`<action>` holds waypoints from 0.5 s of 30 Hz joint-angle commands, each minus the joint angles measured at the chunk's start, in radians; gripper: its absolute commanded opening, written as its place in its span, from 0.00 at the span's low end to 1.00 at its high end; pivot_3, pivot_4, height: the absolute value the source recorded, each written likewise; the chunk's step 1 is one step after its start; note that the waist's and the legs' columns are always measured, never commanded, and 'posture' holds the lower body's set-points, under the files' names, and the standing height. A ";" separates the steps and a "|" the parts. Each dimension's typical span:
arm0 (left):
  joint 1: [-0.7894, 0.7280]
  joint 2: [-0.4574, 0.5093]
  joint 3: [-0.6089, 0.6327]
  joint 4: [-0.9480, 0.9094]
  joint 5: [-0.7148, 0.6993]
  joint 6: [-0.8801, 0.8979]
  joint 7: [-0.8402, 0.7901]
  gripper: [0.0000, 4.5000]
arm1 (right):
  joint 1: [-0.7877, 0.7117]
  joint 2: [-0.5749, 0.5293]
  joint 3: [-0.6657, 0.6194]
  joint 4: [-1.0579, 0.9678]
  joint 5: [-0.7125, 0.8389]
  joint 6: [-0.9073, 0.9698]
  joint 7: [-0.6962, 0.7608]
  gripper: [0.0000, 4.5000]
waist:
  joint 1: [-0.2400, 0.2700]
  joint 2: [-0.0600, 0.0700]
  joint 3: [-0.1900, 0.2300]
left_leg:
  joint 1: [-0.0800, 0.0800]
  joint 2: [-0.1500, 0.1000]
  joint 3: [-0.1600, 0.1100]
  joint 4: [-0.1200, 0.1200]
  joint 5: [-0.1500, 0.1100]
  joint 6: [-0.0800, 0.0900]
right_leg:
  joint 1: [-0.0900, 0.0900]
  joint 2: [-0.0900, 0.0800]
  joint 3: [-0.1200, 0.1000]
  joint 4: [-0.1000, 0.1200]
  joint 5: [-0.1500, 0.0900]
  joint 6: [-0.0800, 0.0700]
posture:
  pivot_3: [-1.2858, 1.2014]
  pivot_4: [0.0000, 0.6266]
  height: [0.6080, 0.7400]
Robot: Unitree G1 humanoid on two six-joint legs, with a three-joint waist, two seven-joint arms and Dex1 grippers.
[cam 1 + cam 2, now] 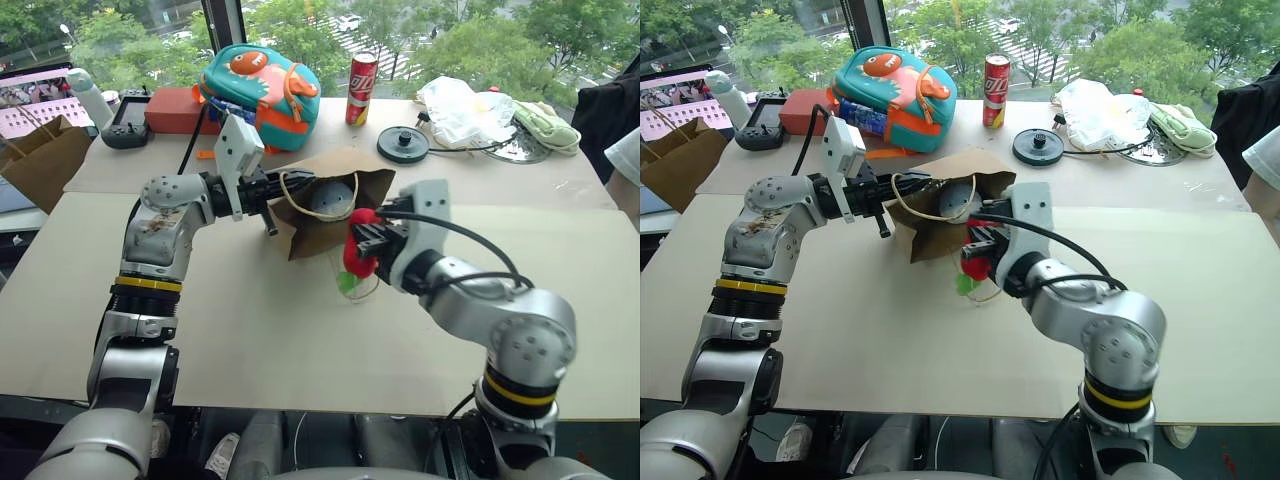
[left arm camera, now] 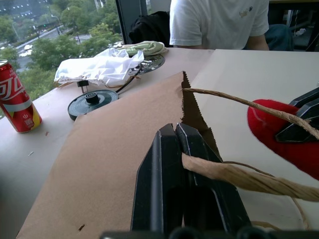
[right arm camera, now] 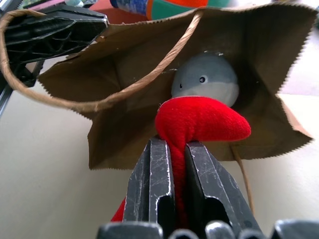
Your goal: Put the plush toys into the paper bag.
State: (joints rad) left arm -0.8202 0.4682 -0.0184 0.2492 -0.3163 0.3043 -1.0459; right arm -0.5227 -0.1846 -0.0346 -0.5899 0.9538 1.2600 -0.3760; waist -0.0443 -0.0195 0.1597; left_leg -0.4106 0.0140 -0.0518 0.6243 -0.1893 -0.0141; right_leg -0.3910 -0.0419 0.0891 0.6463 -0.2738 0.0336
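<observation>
Already inside the paper bag (image 1: 330, 215) sits the grey-blue plush toy (image 3: 207, 79), its pale face showing through the bag's open mouth. The bag lies on its side near the middle of the table (image 1: 300, 340), its mouth turned toward the robot. The red chilli toy (image 1: 358, 255) hangs just outside that mouth, at about 5 o'clock from the bag, with its green tip (image 1: 347, 282) pointing down toward the table. The right hand (image 3: 178, 149) holds the chilli, its two black fingers pressed narrow around the red body, the rounded upper end bulging out above the fingertips and close in front of the grey-blue toy.

The left hand (image 2: 175, 134) is squeezed tight on the bag's upper edge beside a cord handle (image 2: 234, 177), at about 9 o'clock from the bag, holding the mouth up. That handle's loop (image 3: 99, 99) curves across the opening.

Beyond the bag, at 12 o'clock, stand a teal and orange backpack (image 1: 262, 85) and a red drink can (image 1: 361, 88). At 1 o'clock lie a black round disc (image 1: 403, 144) and a crumpled white plastic bag (image 1: 465, 112). A darker brown paper bag (image 1: 42, 160) stands at 10 o'clock by the table's edge. A person in a white shirt (image 2: 219, 22) sits past the right end of the table.
</observation>
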 commanded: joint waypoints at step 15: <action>-0.006 -0.005 0.002 -0.063 -0.015 0.000 0.004 0.00 | -0.375 0.185 0.087 0.684 -0.392 -0.463 0.348 0.07 | -0.016 0.000 0.000 | 0.000 0.001 -0.001 -0.001 0.000 0.000 | -0.003 0.000 -0.001 0.003 0.001 -0.001 | 0.52 0.24 0.99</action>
State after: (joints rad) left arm -0.8181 0.4588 -0.0227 0.2258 -0.3168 0.3058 -1.0408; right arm -0.8718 -0.0137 0.0925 0.0802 0.5775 0.8488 -0.0413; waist -0.0600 -0.0192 0.1599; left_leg -0.4107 0.0145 -0.0528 0.6228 -0.1892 -0.0141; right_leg -0.3940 -0.0418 0.0876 0.6500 -0.2731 0.0326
